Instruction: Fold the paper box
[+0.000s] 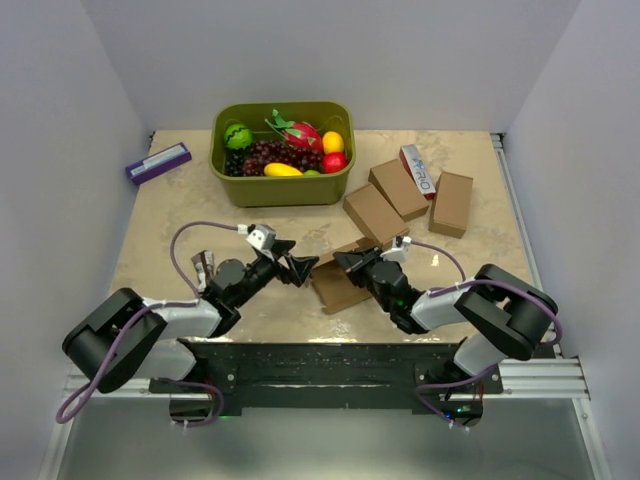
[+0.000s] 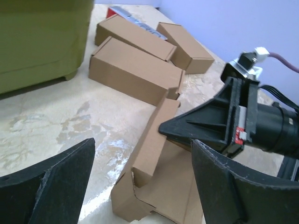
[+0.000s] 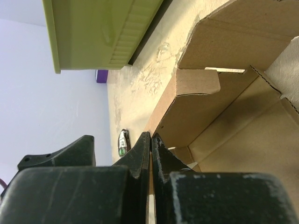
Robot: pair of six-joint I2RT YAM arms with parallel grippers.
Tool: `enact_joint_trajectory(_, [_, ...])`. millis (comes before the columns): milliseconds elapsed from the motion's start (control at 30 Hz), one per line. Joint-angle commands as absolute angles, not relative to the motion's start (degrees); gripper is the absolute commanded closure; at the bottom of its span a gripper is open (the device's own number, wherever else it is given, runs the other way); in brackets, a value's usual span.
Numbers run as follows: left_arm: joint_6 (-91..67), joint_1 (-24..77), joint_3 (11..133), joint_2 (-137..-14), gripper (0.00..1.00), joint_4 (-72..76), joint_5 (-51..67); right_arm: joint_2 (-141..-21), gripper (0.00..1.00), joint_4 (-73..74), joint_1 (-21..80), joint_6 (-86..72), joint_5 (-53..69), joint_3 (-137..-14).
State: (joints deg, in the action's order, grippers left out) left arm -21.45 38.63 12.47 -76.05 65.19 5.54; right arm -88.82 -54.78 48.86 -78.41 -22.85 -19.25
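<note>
Paper box (image 1: 340,290) half-formed, mid-desk between both arms. Right jaws pressed together, pinching its raised wall's thin edge. Left jaws spread wide, empty. Hold your pinch steady; bring the left squarely onto the loose flap, crease slowly.

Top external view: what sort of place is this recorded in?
Probably a lab robot cell, not a home or shop: plain white walls box in a marbled table, two arms bolted to a black bar at its edge, and props laid out, a green bin of fruit and brown cartons.
</note>
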Motion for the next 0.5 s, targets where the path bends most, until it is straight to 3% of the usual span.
enact_joint_trajectory(0, [-28.6,37.8,16.3,-73.7,0.16,52.7,-1.2,-89.6,1.0,-48.8,49.2,-75.7,-24.1,-17.4])
enact_joint_trajectory(333, [-35.6,37.2,20.5,-80.6,0.21,50.6,3.6,-91.0,1.0,-49.7,49.2,-75.8,-23.5,-17.2])
enact_joint_trajectory(467, [-36.1,37.1,20.4,-82.1,0.29,50.6,4.4,-91.1,1.0,-49.7,49.2,-75.9,-23.6,-17.1])
